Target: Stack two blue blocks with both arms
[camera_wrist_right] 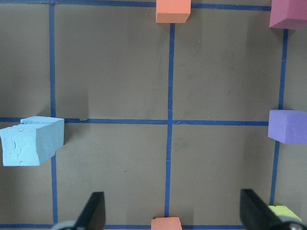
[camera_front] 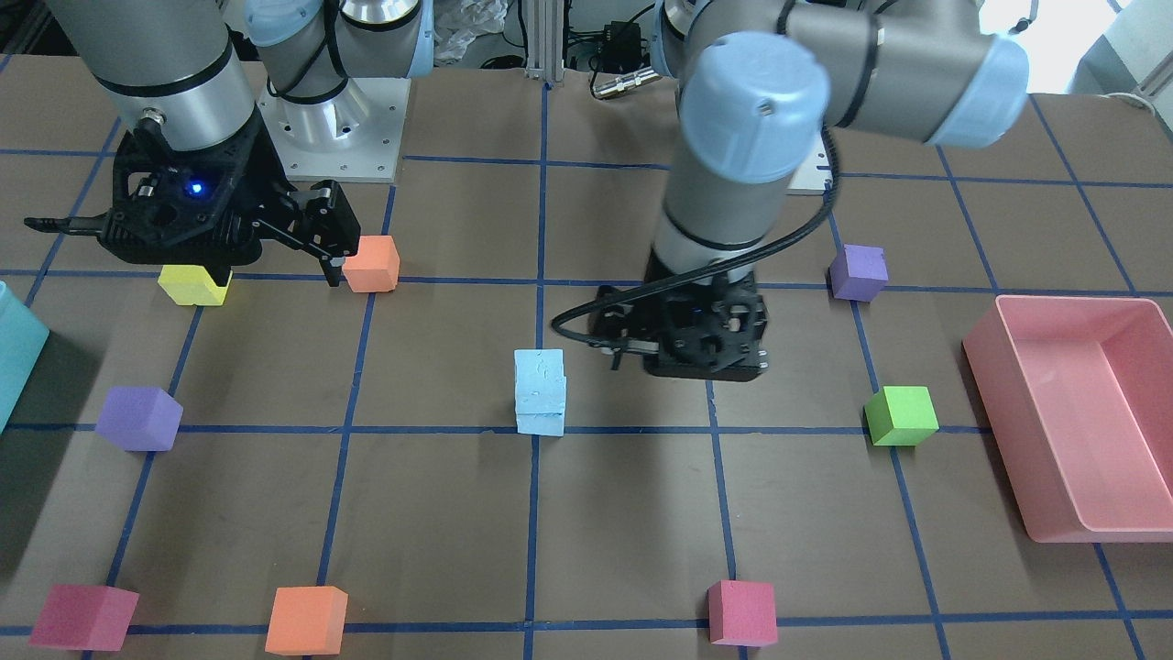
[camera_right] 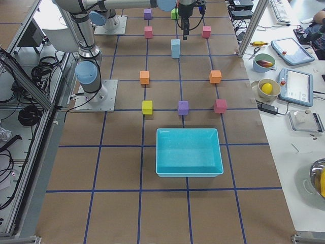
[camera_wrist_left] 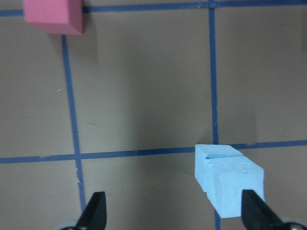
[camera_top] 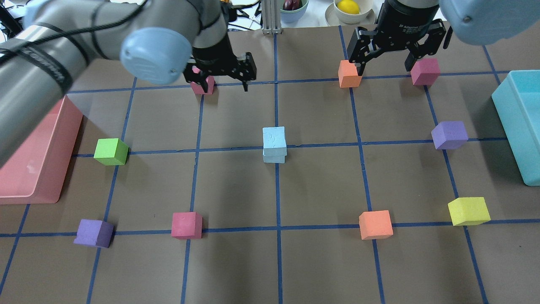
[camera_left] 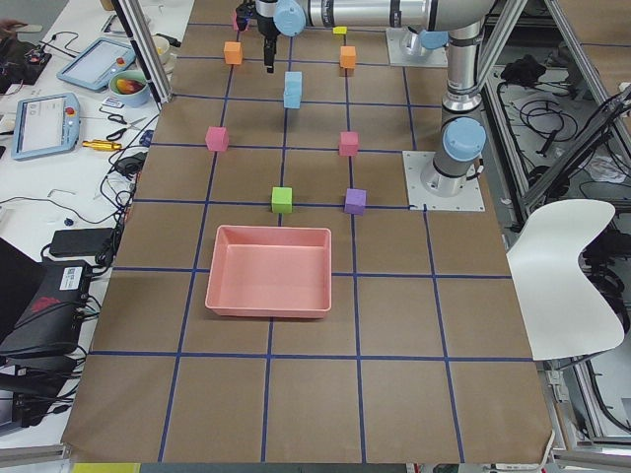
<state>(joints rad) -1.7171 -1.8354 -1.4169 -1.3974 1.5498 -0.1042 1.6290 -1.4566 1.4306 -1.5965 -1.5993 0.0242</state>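
The two sky-blue blocks stand stacked at the table's middle, the upper blue block point(camera_top: 274, 136) on the lower blue block point(camera_top: 274, 157), slightly offset. The stack also shows in the front view point(camera_front: 540, 390), the left wrist view point(camera_wrist_left: 228, 180) and the right wrist view point(camera_wrist_right: 31, 141). My left gripper point(camera_top: 222, 79) is open and empty, raised just beyond the stack, its fingers wide in the left wrist view point(camera_wrist_left: 175, 210). My right gripper point(camera_top: 384, 63) is open and empty, far right of the stack, high over bare table.
A pink bin point(camera_top: 38, 169) lies at the left edge and a teal bin point(camera_top: 519, 126) at the right. Around the stack lie a green cube point(camera_top: 111, 151), purple cubes point(camera_top: 449, 135) point(camera_top: 93, 233), a yellow cube point(camera_top: 468, 211), an orange cube point(camera_top: 375, 224) and pink cubes point(camera_top: 186, 224) point(camera_top: 202, 85).
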